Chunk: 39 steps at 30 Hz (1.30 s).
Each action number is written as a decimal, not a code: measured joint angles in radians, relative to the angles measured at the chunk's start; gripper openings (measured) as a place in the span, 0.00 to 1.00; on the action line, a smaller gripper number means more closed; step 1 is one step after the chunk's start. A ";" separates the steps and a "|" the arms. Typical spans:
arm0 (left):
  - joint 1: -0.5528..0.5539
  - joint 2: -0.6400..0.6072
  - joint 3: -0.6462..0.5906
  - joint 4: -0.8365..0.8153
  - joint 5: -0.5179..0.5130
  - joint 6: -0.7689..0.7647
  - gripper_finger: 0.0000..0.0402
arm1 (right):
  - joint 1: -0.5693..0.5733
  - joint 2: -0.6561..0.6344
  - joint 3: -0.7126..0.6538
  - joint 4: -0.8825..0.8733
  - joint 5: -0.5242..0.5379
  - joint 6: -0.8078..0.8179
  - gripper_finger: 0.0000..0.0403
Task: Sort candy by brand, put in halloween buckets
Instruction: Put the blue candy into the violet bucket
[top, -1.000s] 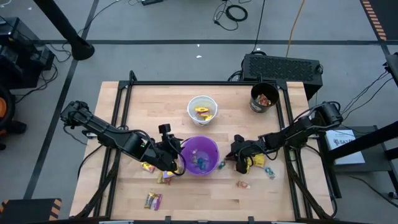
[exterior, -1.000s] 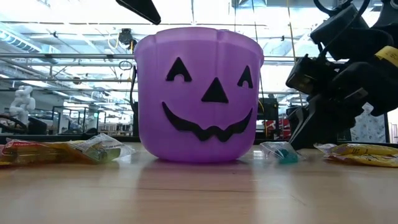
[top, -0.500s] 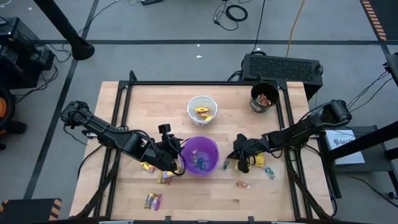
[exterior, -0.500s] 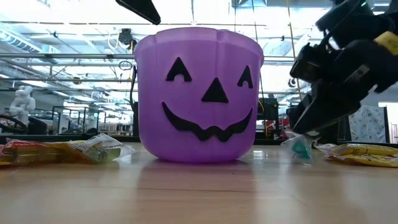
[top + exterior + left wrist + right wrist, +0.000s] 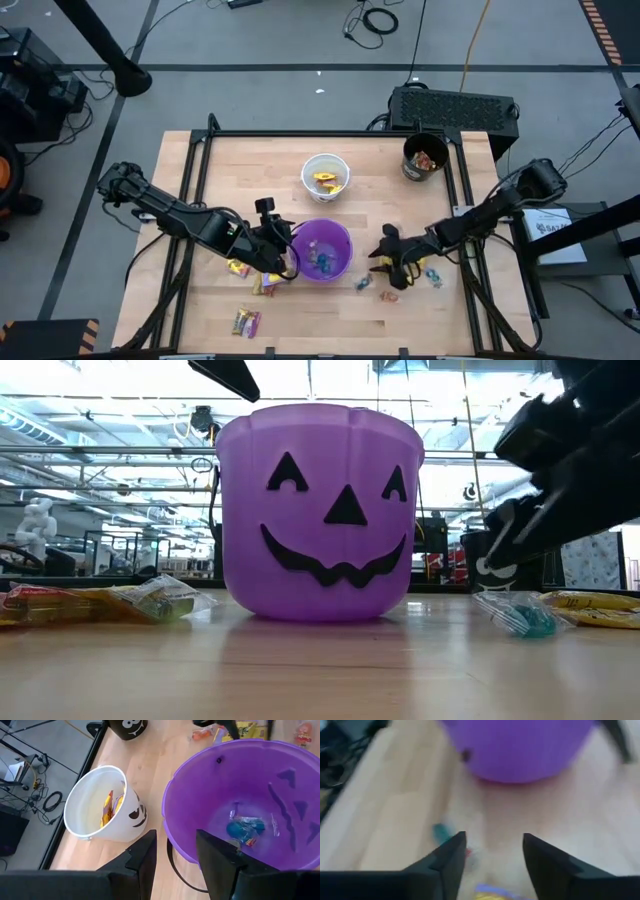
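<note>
Purple bucket (candy inside) between both arms.

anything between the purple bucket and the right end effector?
One blue-green candy on the table, between the purple bucket and the right end effector; high view shows it.

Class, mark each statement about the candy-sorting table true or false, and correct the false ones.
1. The purple bucket holds blue-green candy. True.
2. The white bucket is empty. False: it holds yellow candy.
3. The right end effector is open and carrying nothing. True.
4. The black bucket stands between the white and purple ones. False: it stands at the table's far right corner.
</note>
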<state>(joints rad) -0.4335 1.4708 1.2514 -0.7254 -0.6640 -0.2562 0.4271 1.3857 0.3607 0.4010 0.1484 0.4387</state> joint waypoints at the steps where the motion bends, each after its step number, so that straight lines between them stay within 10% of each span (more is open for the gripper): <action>1: 0.000 0.000 0.000 0.000 0.000 0.000 0.36 | 0.008 0.000 0.000 -0.002 -0.020 -0.003 0.52; 15: 0.009 0.000 0.000 0.005 0.000 0.000 0.36 | 0.045 0.206 0.069 0.039 -0.041 -0.067 0.50; 24: 0.009 0.000 0.000 0.005 0.000 0.000 0.36 | 0.042 0.237 0.080 0.043 -0.039 -0.066 0.16; 39: 0.009 0.000 0.000 0.002 0.000 0.002 0.36 | 0.032 -0.146 0.078 -0.016 0.032 -0.251 0.01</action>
<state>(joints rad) -0.4248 1.4708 1.2514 -0.7237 -0.6640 -0.2543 0.4591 1.2400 0.4385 0.3849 0.1802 0.1880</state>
